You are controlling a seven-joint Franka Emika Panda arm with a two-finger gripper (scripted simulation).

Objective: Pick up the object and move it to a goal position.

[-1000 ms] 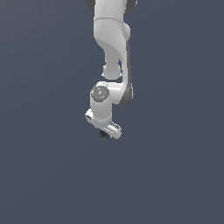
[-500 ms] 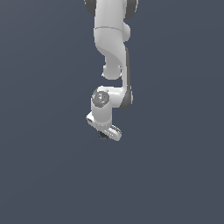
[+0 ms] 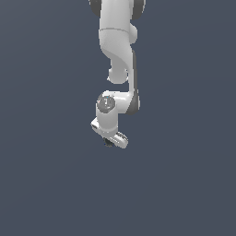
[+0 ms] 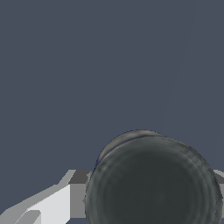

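Note:
In the wrist view the can (image 4: pixel 154 186) shows its round dark top, very close to the camera, with a thin pale rim of its side behind. It sits between the two fingers of my gripper (image 4: pixel 148 176); one white and grey finger (image 4: pixel 61 197) presses at its side and the other shows just at the picture's edge. In the exterior view my gripper (image 3: pixel 109 142) hangs under the white arm (image 3: pixel 117 50), pointing down. The hand hides the can there, apart from a small dark bit (image 3: pixel 108 143) below it. The label band is hidden.
A plain dark blue-grey surface (image 3: pixel 184 184) fills both views around the arm. No other object, container or marker shows.
The hand has shifted slightly downward in the exterior view and tilted a little. The can stays in the grip.

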